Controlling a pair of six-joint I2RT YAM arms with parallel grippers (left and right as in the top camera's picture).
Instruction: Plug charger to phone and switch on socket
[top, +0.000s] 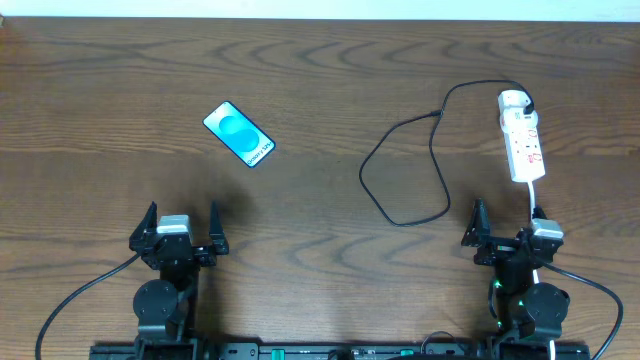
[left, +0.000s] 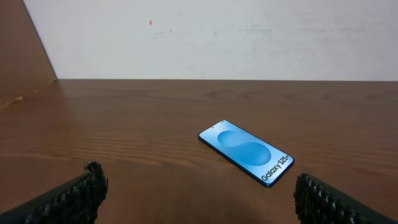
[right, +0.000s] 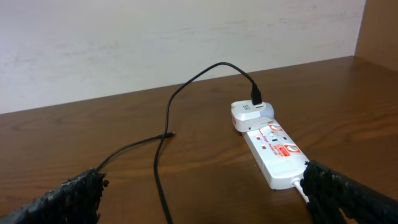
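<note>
Black charger (top: 363, 172) first: one end is plugged into the white adapter (top: 514, 100) at the far end of the socket (top: 524, 142). The rest loops over the brown wooden worktop (top: 320, 60) to the socket's left, its small tip lying loose. The phone (top: 238, 134) lies blue screen up, well to the left of the socket and apart from the cable. The right end effector (top: 508, 215) hangs just nearer than the socket, jaws spread wide and empty. The left end effector (top: 182, 212), far to the socket's left, gapes empty too.
</note>
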